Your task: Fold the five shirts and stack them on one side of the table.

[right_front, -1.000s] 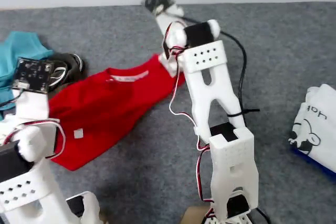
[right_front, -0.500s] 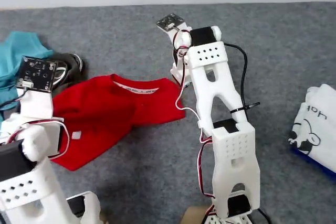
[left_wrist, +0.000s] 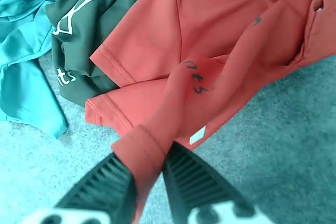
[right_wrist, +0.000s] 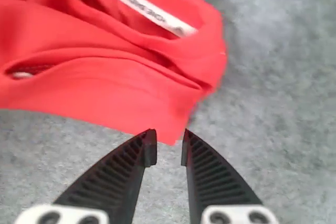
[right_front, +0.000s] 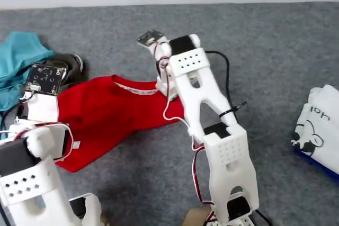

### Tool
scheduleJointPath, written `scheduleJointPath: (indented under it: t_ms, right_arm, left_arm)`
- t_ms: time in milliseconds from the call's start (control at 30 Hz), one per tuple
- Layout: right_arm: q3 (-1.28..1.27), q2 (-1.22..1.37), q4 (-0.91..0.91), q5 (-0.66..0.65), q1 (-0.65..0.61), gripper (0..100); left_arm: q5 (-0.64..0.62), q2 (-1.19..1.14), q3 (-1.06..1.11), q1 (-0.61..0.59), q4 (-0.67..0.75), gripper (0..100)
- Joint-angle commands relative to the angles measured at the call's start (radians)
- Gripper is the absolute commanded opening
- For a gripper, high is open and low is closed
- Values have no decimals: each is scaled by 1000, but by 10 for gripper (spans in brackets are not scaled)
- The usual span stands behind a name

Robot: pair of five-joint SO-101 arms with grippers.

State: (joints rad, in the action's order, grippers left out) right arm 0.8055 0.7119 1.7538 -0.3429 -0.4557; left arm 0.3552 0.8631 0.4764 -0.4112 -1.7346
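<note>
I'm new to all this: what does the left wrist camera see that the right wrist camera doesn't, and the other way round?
The left wrist view adds a teal shirt and a dark green shirt lying beside the red shirt, plus the left gripper shut on a fold of that red shirt. The right wrist view adds the right gripper, slightly open at the red shirt's edge. Both share the red shirt on the grey table cover.

Red shirt (right_front: 106, 109); teal shirt (right_front: 16, 56); grey table (right_front: 275, 51)
</note>
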Motion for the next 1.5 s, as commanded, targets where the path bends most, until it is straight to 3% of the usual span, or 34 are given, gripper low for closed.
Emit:
scheduleJointPath:
  t_ms: [0, 333, 533, 900, 1467]
  right_arm:
    - [6, -1, -5, 11, -24, 95]
    - [6, 48, -30, 5, 2, 95]
    - [6, 1, -22, 3, 41, 199]
    - [6, 73, -110, 3, -28, 180]
    - [6, 81, -35, 5, -68, 151]
  left_arm:
    - [-8, 11, -2, 6, -15, 5]
    - [-8, 11, -2, 6, -3, 5]
    - [-8, 9, -2, 6, -3, 5]
    - [-8, 9, 2, 6, -3, 5]
    - [-6, 15, 48, 6, -2, 5]
